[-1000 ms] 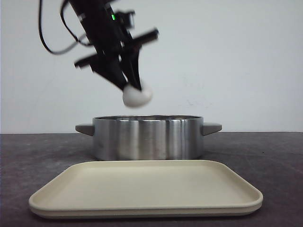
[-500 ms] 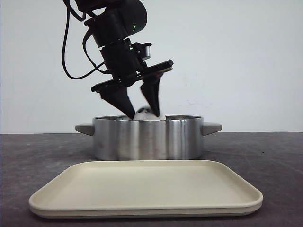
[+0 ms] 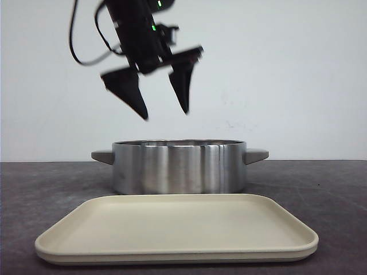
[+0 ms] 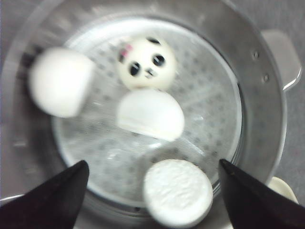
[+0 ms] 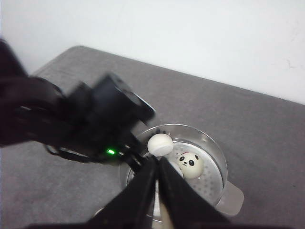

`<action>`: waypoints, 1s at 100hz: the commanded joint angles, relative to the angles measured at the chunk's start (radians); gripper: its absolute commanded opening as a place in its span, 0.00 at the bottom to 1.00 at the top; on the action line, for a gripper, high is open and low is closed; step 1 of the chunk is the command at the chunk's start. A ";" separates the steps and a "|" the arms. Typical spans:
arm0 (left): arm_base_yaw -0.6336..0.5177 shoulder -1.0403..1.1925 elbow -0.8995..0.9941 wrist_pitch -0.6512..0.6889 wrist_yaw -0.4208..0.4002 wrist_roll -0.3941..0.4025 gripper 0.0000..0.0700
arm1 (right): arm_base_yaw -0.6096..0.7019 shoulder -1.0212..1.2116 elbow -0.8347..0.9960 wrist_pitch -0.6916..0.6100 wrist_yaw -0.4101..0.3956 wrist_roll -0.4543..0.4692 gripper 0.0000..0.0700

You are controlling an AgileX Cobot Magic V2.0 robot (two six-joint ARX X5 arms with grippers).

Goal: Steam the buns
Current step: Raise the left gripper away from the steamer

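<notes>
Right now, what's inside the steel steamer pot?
Four white buns lie in the pot on its perforated tray: a face-up panda bun, two showing plain white, one flat side up. The floor beneath them is hidden.

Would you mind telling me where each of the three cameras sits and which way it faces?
Front view: low at the table edge, facing forward over the beige plastic tray to the round steel steamer pot; the open left gripper hangs above it.
Left wrist view: above the pot, looking down at four white buns; its black fingertips show.
Right wrist view: high, looking down at the pot; its closed gripper and the left arm show.
Both wrist views share the panda-faced bun.
</notes>
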 commanded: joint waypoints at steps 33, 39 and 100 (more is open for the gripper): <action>-0.006 -0.472 0.027 -0.058 -0.077 0.040 0.14 | 0.009 0.032 -0.092 0.064 0.020 -0.022 0.00; -0.006 -0.537 0.027 -0.089 -0.096 0.046 0.08 | 0.010 0.032 -0.132 0.090 0.020 -0.022 0.00; -0.006 -1.112 -0.251 -0.221 -0.311 0.056 0.01 | 0.063 0.030 -0.597 0.624 0.019 -0.024 0.01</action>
